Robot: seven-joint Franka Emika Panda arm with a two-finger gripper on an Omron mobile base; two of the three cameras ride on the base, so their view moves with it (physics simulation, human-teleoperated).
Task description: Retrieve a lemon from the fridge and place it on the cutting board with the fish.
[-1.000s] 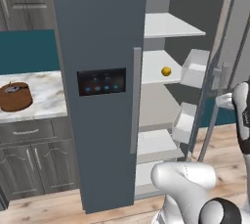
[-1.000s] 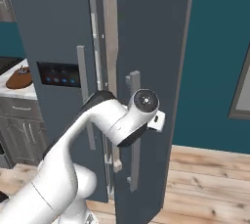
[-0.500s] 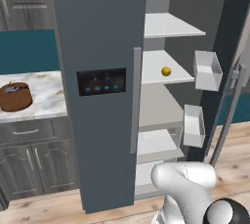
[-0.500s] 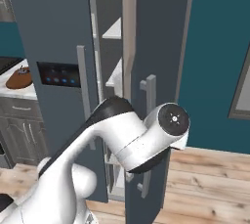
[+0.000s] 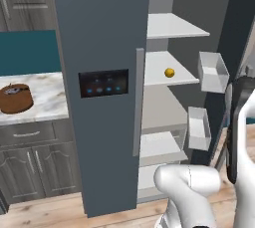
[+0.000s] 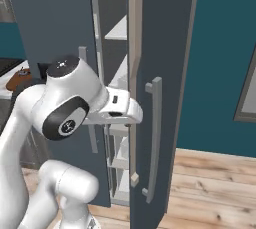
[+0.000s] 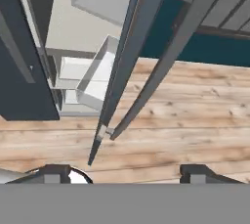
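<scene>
Hand view shows the gripper (image 7: 124, 171) with its fingertips set wide apart and nothing between them. It is released, looking down along the edge of the right door (image 7: 128, 56) and its long grey handle (image 7: 168, 56) to the wooden floor (image 7: 195, 120). A second ago the jaws were closed at that door. Since then the door has swung out much further, and its bins (image 5: 213, 70) have come round with it and left the shelves in plain sight.

We judge that the opening step is done or nearly so. The fridge (image 5: 99, 33) stands open on its right side, the hand is free, and the reach for the fruit can start.

In the left base view the lemon (image 5: 169, 72) sits alone on the middle shelf (image 5: 157, 80), towards its front edge. It touches nothing but the shelf.

From the gripper, the lemon lies well apart: higher than the hand, off to the arm's left and deeper inside the compartment, on the far side of the open door's bins. The hand points down and away from it. We think it must lift, turn towards the shelves and pass inside the door's bins before it can close on the fruit.
</scene>
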